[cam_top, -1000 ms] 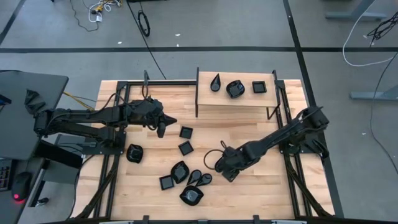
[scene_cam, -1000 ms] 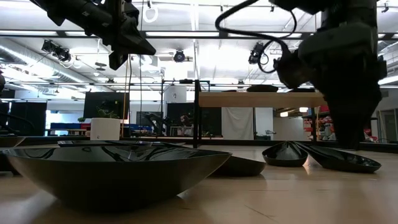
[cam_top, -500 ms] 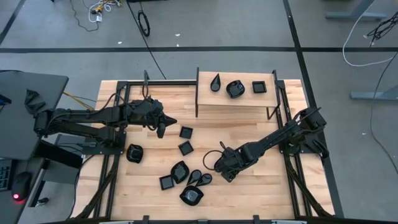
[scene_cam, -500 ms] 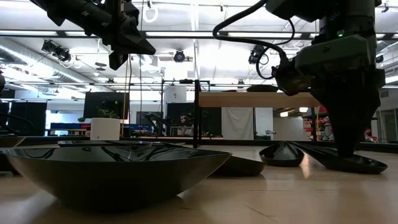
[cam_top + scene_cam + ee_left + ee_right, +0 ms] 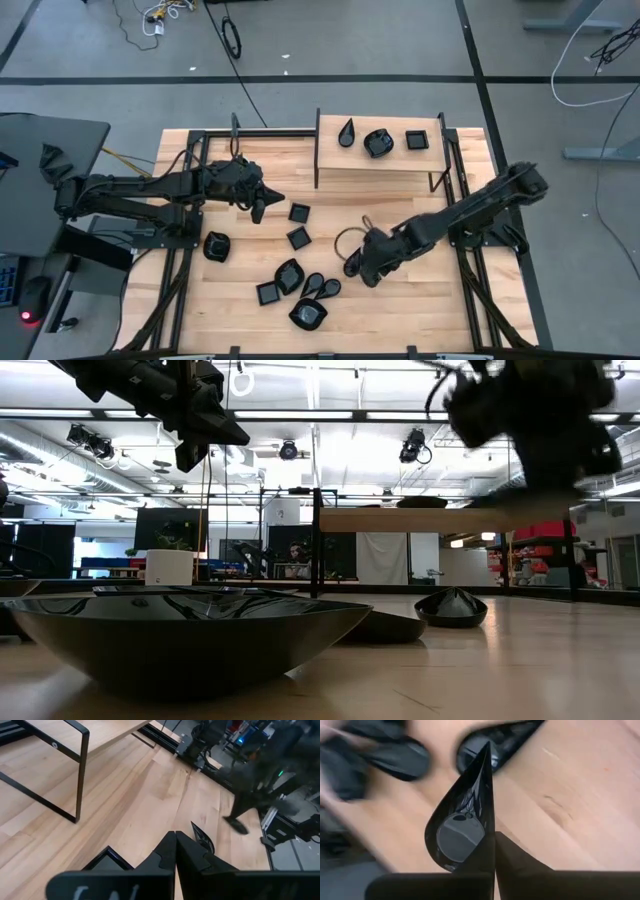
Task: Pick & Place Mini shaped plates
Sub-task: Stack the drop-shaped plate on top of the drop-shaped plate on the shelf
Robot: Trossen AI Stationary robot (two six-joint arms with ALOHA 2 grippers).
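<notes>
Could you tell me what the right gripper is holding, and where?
The right gripper pinches a teardrop plate by one side edge.

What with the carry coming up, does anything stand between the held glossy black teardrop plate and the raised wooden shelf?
Nothing visible does. The right gripper, shut on the black teardrop plate, has only tabletop toward the wooden shelf; the black square plates lie aside.
</notes>
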